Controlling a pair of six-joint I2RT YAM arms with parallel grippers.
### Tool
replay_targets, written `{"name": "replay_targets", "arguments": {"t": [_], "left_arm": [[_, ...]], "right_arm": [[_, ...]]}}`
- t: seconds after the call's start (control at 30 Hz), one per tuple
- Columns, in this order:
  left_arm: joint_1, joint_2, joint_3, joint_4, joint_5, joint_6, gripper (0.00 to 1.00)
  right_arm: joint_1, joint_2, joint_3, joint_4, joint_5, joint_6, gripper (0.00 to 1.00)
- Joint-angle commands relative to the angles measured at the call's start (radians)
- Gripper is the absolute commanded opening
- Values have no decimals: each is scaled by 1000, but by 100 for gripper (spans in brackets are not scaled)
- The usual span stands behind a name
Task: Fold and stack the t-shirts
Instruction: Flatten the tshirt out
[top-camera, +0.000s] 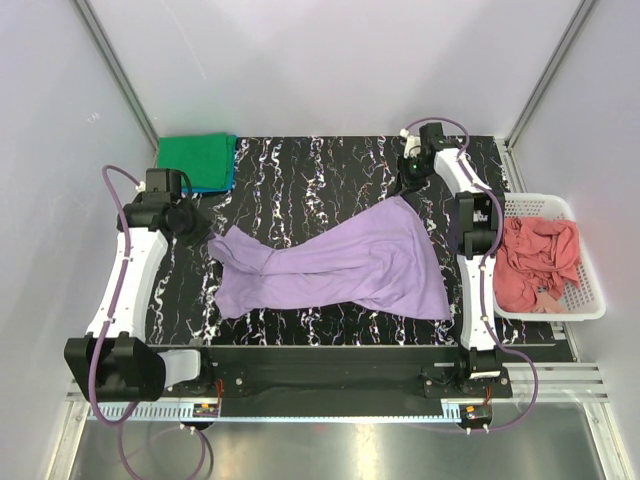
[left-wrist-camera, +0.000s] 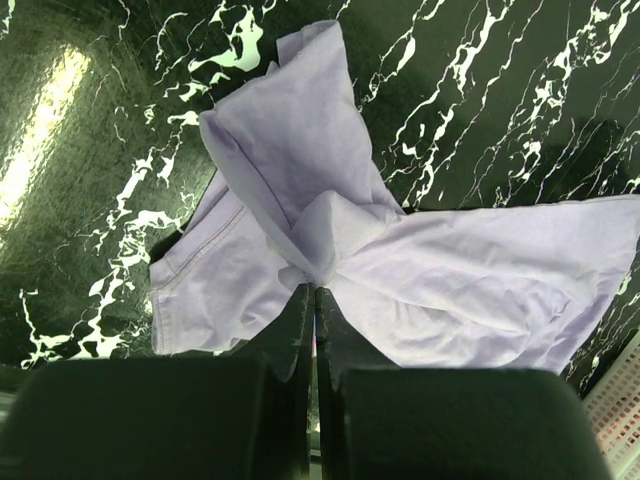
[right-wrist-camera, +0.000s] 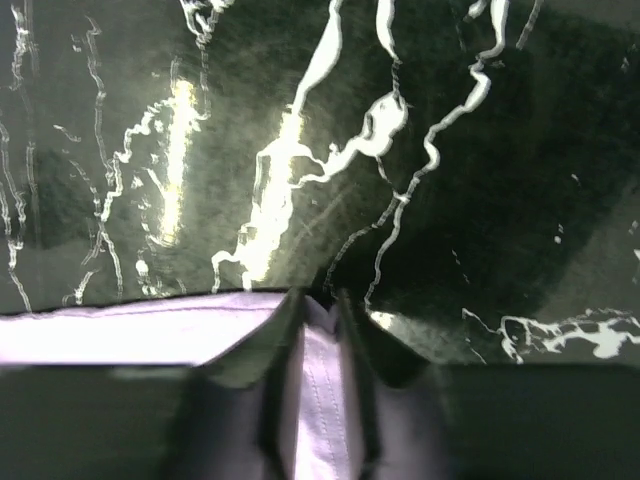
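Black veined table (top-camera: 300, 170) (purple t-shirt (top-camera: 340, 260) across), white walls (top-camera: 330, 60)

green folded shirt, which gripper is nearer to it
Left: the left gripper sits just in front of the green shirt; the right gripper is across the table.

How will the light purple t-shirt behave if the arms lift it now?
Likely floppy: the light purple t-shirt bunches and creases where the left gripper pinches it. Probably light, thin cloth that would sag between held points.
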Motion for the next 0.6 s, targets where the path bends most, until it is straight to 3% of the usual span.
{"name": "replay_targets", "arguments": {"t": [0.0,0.07,0.2,0.4,0.5,0.57], "left_arm": [[4,14,-3,54,0,10,0],[4,20,-3,68,-2,7,0],[2,55,75,85,-17,-20,0],[14,131,409,41,4,-105,0],[40,129,584,1,12,-123,0],[74,108,634,-10,27,-138,0]], "right_arm": [[-1,14,-7,-36,46,-27,17],[-3,1,-2,-25,63,-13,0],[-4,-65,100,-50,167,65,0],[-21,-310,303,-102,394,200,0],[-40,-464,337,-93,479,234,0],[-43,-603,271,-27,493,247,0]]}}
